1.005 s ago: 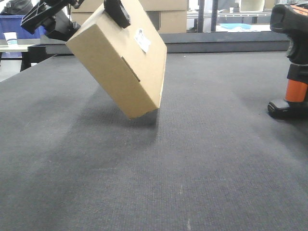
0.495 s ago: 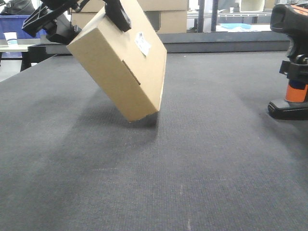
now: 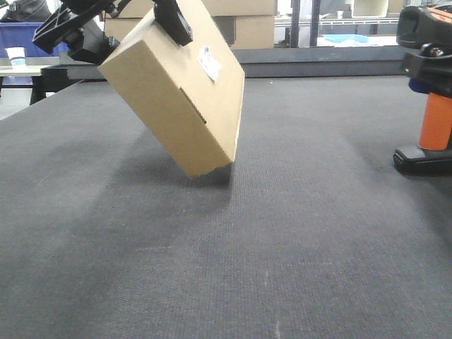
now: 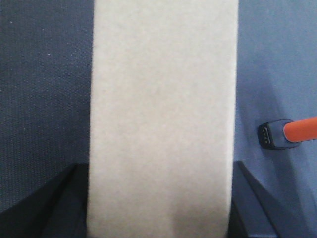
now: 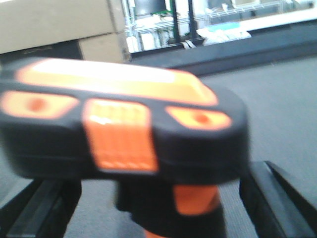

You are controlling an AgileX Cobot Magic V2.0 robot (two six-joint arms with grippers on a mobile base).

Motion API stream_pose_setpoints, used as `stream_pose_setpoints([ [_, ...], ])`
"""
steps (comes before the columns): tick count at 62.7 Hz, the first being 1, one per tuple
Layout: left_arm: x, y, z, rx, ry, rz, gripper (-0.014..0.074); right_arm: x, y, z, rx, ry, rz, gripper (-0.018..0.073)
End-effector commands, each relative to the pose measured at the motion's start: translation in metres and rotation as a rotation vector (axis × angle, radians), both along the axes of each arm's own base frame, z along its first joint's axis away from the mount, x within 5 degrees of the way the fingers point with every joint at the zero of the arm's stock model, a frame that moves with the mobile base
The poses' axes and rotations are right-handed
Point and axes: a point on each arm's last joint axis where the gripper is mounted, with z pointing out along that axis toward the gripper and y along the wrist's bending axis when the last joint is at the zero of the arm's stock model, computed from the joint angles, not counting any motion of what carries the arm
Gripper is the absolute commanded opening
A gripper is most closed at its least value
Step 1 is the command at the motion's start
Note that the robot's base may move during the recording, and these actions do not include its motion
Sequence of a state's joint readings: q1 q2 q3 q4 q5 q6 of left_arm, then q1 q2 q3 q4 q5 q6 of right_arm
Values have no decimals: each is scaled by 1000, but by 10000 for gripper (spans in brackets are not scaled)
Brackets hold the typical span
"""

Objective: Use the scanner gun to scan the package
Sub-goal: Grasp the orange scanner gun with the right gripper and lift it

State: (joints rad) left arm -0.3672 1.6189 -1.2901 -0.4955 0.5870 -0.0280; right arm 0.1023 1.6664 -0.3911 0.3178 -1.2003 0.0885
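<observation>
Raised since a moment ago, the right gripper (image 5: 168,188) is being held open astride the orange handle of the scanner (image 3: 436,120) with gaps on both sides, while the box (image 3: 176,92) is being clamped by the closed left gripper (image 3: 126,28), tilted corner-down over the mat (image 3: 282,247), well apart from the upright scanner.

The left claw (image 3: 131,28) grips the tilted package (image 3: 176,106); the scanner gun (image 3: 432,106) stands well apart.

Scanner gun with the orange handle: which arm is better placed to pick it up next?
Right. The right gripper straddles the black-and-orange scanner gun, jaws open; the left gripper is clamped on the tilted tan cardboard box.
</observation>
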Motion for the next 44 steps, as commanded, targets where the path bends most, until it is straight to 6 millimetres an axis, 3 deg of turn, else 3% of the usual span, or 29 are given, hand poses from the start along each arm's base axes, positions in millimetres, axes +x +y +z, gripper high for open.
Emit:
stream_pose_setpoints([
  [1, 1, -2, 6, -15, -39, 6, -111, 2, -1, 0, 22, -20, -19, 559],
  [21, 1, -2, 7, -9, -48, 0, -111, 20, 1, -3, 28, -27, -17, 559],
  [44, 1, -2, 7, -7, -50, -3, -111, 20, 1, -5, 27, -23, -17, 544],
])
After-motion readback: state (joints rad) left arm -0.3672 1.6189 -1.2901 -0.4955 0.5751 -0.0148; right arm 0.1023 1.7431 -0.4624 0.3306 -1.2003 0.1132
